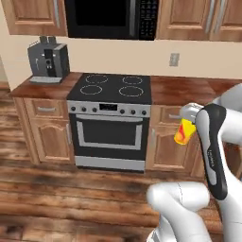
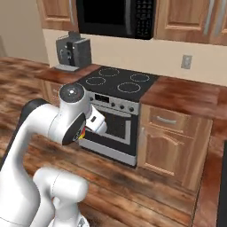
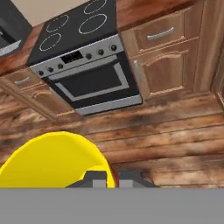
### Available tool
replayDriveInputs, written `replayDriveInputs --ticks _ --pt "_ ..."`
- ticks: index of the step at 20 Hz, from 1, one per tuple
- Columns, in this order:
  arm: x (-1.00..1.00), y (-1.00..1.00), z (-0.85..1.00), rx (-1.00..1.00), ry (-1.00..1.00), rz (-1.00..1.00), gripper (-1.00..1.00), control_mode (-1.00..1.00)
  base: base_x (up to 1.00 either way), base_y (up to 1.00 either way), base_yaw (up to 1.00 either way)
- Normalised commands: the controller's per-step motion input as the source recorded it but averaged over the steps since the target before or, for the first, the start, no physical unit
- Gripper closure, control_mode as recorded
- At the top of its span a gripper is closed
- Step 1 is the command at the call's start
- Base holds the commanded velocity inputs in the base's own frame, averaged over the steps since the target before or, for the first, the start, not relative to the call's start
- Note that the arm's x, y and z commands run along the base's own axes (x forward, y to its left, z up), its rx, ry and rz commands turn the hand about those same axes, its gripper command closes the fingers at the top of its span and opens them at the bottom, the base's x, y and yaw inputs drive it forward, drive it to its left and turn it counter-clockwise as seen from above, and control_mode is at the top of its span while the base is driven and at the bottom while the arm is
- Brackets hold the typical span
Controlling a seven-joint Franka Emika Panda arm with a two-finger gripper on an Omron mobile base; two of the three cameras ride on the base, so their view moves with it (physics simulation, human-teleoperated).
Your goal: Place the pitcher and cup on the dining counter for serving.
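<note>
The small yellow cup point(image 1: 184, 133) with a red mark hangs in the air in front of the lower cabinets, right of the oven. My gripper point(image 1: 188, 122) is shut on it from above, and the dark forearm covers its right side. In the right base view only a yellow and red sliver of the cup point(image 2: 82, 133) shows under the white hand. In the hand view the cup point(image 3: 52, 161) bulges large at the lower left, against the fingertips point(image 3: 99, 176), high over the plank floor. The pitcher and the dining counter are out of view.
A black stove point(image 1: 112, 86) with an oven point(image 1: 108, 134) below stands straight ahead. A grey coffee machine point(image 1: 47, 60) sits on the reddish counter point(image 1: 184, 90) at the left, and a microwave point(image 1: 111, 18) hangs above. Wood cabinets point(image 2: 170, 142) line the wall behind the plank floor point(image 1: 71, 198).
</note>
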Motion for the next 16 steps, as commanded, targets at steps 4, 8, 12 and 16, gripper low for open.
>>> replayDriveInputs --ticks 4,8,12,16 --pt "0.00 0.00 0.00 0.00 0.00 0.00 1.00 1.00 0.00 0.16 0.98" --pt "0.00 0.00 0.00 0.00 0.00 0.00 1.00 1.00 0.00 0.18 0.97" --pt "0.00 0.00 0.00 0.00 0.00 0.00 1.00 1.00 0.00 0.19 0.96" --pt "0.00 0.00 0.00 0.00 0.00 0.00 1.00 1.00 0.01 0.21 0.92"
